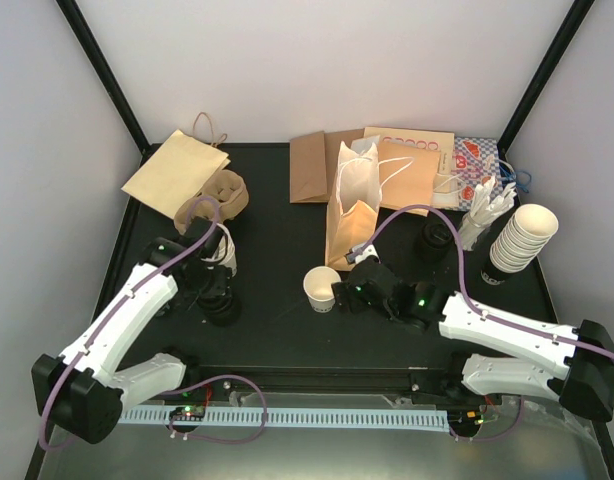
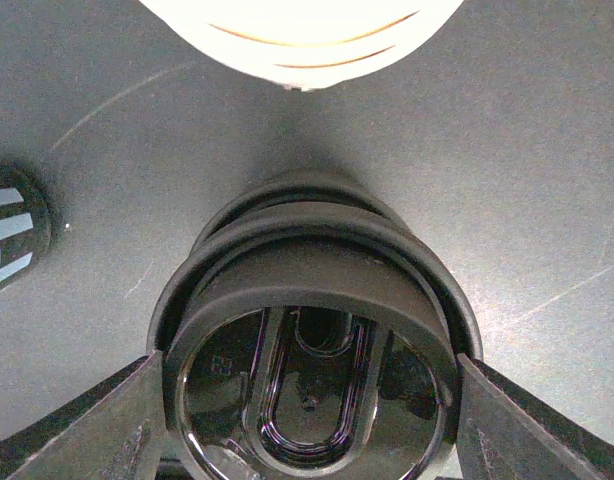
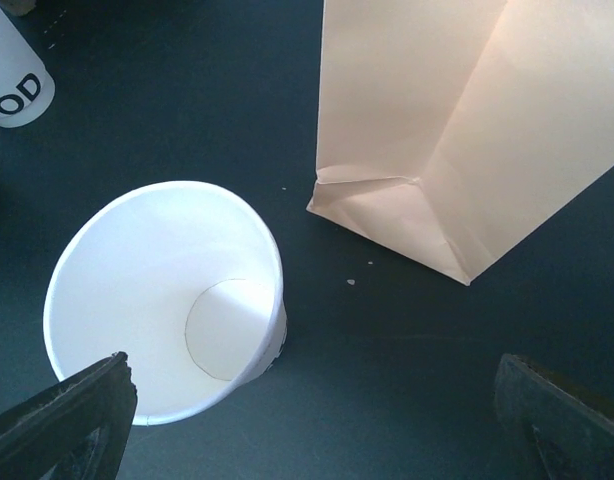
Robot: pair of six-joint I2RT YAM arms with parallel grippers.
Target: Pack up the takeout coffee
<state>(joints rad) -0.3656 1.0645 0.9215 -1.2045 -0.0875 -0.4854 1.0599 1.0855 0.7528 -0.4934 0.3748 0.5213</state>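
**Lid in the Left Jaws, Open Cup Beside the Bag**

The left gripper [image 2: 307, 410] was clamped on a round black plastic sip lid [image 2: 312, 380], with its dark fingers [image 2: 97, 430] set against opposite sides of the rim. The lid was glossy, with an oblong moulded recess in its top. It was held above a stack of matching black lids [image 2: 307, 205], whose duller rims showed stepped behind it. At the left edge of that wrist view lay a round black object [image 2: 9, 240] with white block letters, cut off and not readable. Beyond the lids stood a cream paper cup stack [image 2: 302, 40], thin lines marking its nested rims.

The right gripper [image 3: 312, 420] stood wide apart and held nothing. Near the finger at the lower left of its wrist view, a small white paper cup [image 3: 167, 300] stood upright and lidless on the matte, finely scratched black table [image 3: 167, 100]. Its smooth inside and round base disc were in plain sight. Just beside the cup stood a tall tan paper bag [image 3: 457, 130] with a creased, folded bottom corner. A white cylindrical object [image 3: 12, 85] in the upper left corner carried black capitals ending "OD".

Farther out lay a brown moulded pulp cup carrier [image 1: 219, 195], flat brown paper bags [image 1: 317, 165] and a leaning stack of cream cups [image 1: 522, 235]. There was also a bag printed in red and blue [image 1: 477, 160], its print too small to read.
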